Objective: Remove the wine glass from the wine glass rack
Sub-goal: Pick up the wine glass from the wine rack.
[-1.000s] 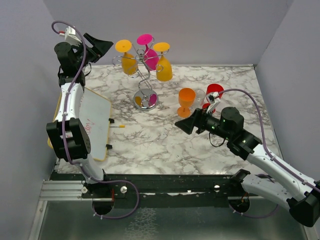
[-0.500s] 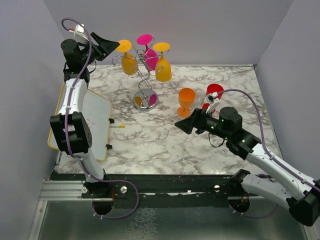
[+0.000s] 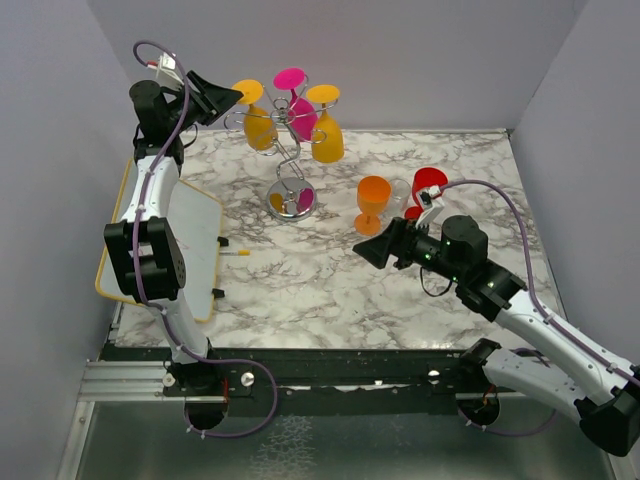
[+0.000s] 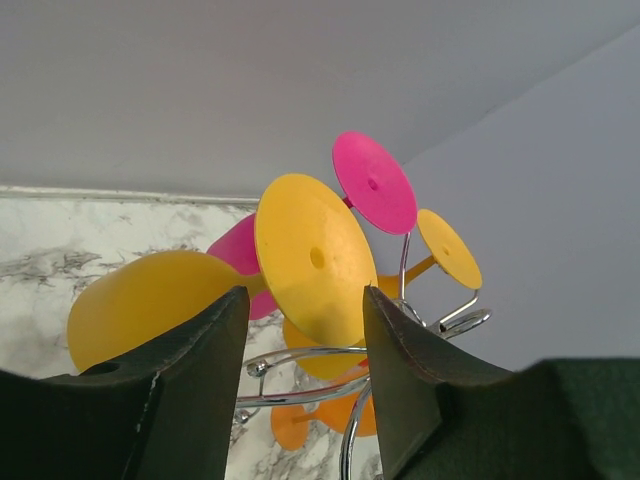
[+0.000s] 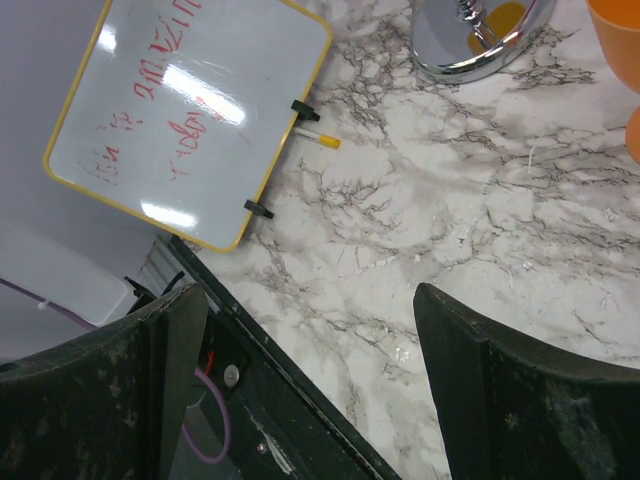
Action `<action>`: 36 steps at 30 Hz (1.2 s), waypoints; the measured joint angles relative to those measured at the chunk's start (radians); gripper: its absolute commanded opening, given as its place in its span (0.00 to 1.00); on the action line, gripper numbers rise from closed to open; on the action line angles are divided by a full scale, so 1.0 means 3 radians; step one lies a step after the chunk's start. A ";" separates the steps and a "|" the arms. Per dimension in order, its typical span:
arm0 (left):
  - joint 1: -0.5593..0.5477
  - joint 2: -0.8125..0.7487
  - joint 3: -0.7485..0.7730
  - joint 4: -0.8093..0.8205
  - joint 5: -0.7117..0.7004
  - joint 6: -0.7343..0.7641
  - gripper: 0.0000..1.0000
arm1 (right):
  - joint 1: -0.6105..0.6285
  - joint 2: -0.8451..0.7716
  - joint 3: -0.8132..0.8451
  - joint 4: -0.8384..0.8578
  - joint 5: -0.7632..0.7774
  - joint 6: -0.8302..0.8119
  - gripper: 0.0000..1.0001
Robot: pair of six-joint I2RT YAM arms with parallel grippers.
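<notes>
Left end effector (image 4: 305, 300): fingers apart, framing the foot of the nearest yellow wine glass (image 4: 310, 257), no grip yet. The glass hangs upside down on the rack (image 3: 292, 200), far side of the counter (image 3: 330, 285). Grasp and lift-off remain. Right end effector (image 3: 362, 250): spread, empty.

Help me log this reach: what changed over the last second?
The left gripper swung right, up to the wine glass rack, and its fingers narrowed around the round foot of the yellow wine glass hanging there; whether they grip it yet is unclear. The right gripper, open, barely moved. The rack, orange glass, red glass and whiteboard stayed put.
</notes>
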 measured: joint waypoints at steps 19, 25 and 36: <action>-0.0022 0.0163 0.0005 0.0273 0.0001 -0.0388 0.28 | 0.0000 -0.0003 0.0000 -0.0018 0.0010 0.0001 0.90; -0.0022 0.0187 0.0005 0.0379 0.0006 -0.0500 0.21 | 0.0000 -0.0003 0.0000 -0.0023 0.0032 0.0003 0.90; -0.0022 0.0187 0.0003 0.0465 0.0008 -0.0586 0.04 | 0.0000 -0.0003 0.0000 -0.0023 0.0034 0.0008 0.90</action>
